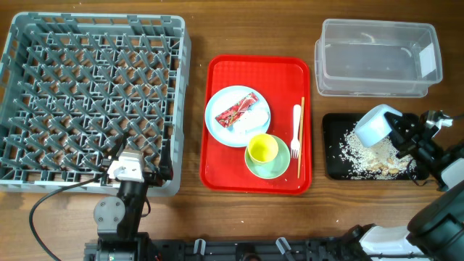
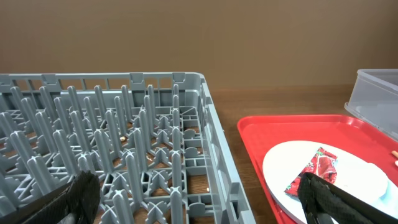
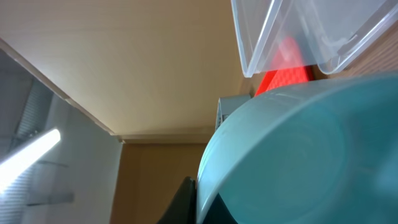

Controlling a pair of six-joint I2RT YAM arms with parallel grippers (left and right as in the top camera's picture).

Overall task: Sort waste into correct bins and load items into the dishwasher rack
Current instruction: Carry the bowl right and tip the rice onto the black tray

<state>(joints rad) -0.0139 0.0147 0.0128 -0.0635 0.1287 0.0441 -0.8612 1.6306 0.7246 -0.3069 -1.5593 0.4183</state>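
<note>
- While the right gripper (image 1: 396,136) is clenched on the edge of the pale blue bowl (image 1: 373,125), that bowl hangs tipped over the black tray (image 1: 333,165), above the rice scraps (image 1: 357,148).
- It looks light, rigid and smooth. A rim pinch suits it, though it may swivel or slip.
- Spread wide and empty, the left gripper (image 1: 138,163) sits at the dishwasher rack's (image 1: 87,87) near corner.

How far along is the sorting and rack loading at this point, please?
Rice scraps already lie in the black tray. The right gripper holds the blue bowl tipped over it. Wrapper, plate, cup, green bowl, fork and chopsticks sit on the red tray; the rack is empty.
</note>
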